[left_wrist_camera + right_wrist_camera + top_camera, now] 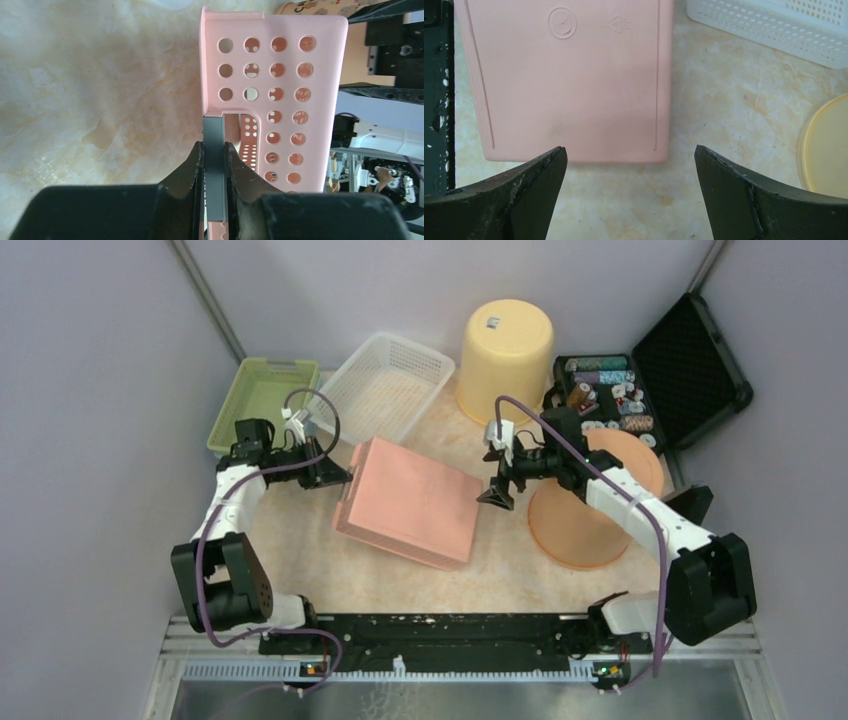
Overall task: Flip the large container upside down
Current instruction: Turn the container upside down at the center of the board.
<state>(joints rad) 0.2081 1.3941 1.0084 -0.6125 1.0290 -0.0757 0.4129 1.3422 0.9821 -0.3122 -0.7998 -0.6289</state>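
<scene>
The large container (410, 502) is a pink plastic basket with holed walls, lying mid-table with its flat base facing up and its left end a little higher. My left gripper (345, 477) is shut on the rim at that left end. In the left wrist view the rim strip runs between the fingers (192, 165), and the holed wall of the container (280, 75) rises beyond. My right gripper (497, 495) stands open just off the container's right edge, holding nothing. In the right wrist view the pink base (569, 80) lies ahead of the spread right gripper (629, 150).
A yellow bucket (505, 360) stands upside down at the back. A white basket (390, 385) and a green basket (262, 400) sit at the back left. An open black case (650, 390) of small items is at the back right. An orange round lid (590, 510) lies under the right arm.
</scene>
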